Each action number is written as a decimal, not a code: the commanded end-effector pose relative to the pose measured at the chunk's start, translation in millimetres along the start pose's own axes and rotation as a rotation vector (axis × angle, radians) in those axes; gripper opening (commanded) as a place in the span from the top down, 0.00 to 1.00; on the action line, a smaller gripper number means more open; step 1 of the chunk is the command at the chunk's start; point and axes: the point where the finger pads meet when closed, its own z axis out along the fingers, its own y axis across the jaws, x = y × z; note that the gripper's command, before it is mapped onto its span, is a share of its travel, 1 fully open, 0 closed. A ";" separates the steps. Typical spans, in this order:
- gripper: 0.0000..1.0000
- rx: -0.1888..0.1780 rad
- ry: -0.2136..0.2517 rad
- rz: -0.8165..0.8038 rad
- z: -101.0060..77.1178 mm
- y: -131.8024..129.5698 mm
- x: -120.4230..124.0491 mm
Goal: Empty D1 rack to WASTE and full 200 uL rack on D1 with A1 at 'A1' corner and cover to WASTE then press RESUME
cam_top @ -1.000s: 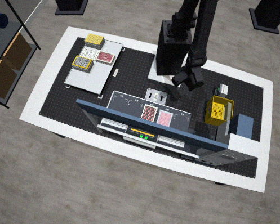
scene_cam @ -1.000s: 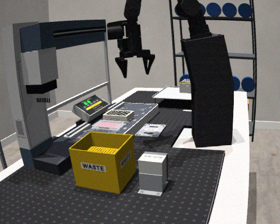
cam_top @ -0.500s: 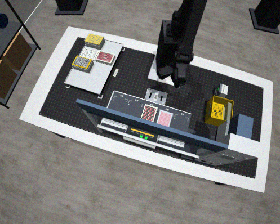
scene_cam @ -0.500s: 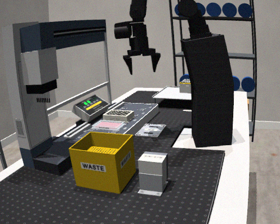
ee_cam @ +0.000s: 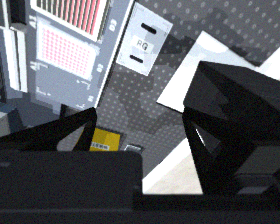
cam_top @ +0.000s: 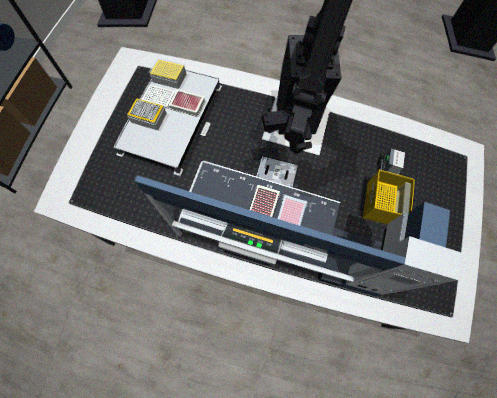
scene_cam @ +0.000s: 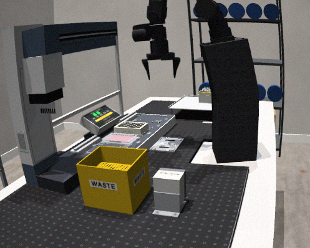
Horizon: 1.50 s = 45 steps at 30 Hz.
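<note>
Yellow waste bin (scene_cam: 114, 187), black dotted mat (scene_cam: 208, 218)

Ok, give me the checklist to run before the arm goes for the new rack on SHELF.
1. End effector open and holding nothing: ok.
2. Empty tip rack down inside the WASTE bin, nothing over the rim: ok.
3. D1 slot bare and ready for the new rack: ok.
4. 96-well plate and reservoir sitting flat on the deck: ok as far as the top view shows.
5. Which yellow rack on SHELF is the full 200 uL one, the far one or the near one: cannot tell, the labels are unreadable.
6. End effector high enough to travel above the labware: ok.
</note>
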 end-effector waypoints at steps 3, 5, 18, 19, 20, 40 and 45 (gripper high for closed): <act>0.00 -0.013 -0.006 0.046 2.0 0.1 -19.6; 0.00 -0.013 -0.007 0.086 1.6 -2.8 -29.8; 0.00 0.011 0.009 0.136 3.1 -17.4 -32.4; 0.00 0.011 0.008 0.142 3.0 -18.2 -33.6; 0.00 0.011 0.008 0.142 3.0 -18.2 -33.7; 0.00 0.011 0.008 0.142 3.0 -18.2 -33.7; 0.00 0.011 0.008 0.142 3.0 -18.2 -33.7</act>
